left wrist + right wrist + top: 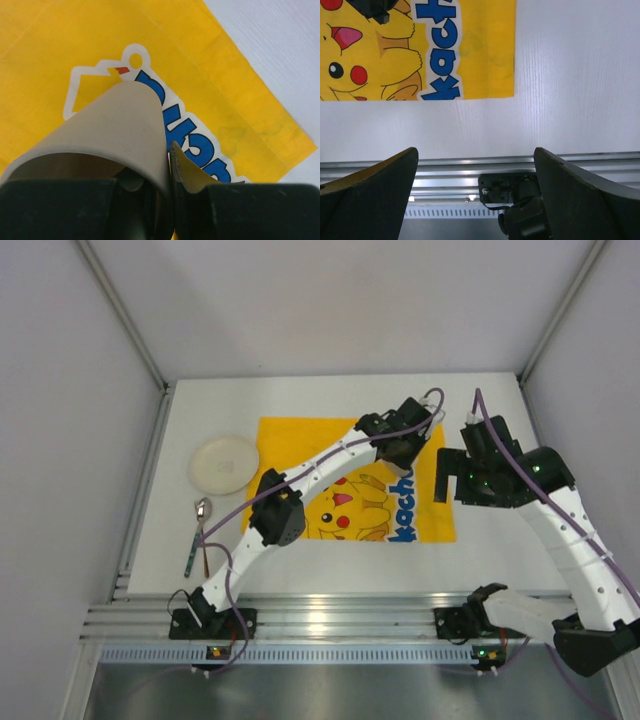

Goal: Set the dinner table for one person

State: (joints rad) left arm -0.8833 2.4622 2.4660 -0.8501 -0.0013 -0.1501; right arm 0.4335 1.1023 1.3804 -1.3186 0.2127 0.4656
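Wherever visible, matte-white dinner table (350, 565)

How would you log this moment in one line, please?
left hand: shut on cup over yellow mat | right hand: open, empty | plate, spoon: on table

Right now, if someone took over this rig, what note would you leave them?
Left hand shut on the beige cup, pinching its wall, over the yellow mat's far right corner; set down or not, I can't tell.
Right hand open, empty, above the dinner table right of the mat.
Left of the mat, on the table: plate, spoon, a second utensil beside it.
Done: cup grasped. Left: release the cup, then probably bring plate and cutlery into place.
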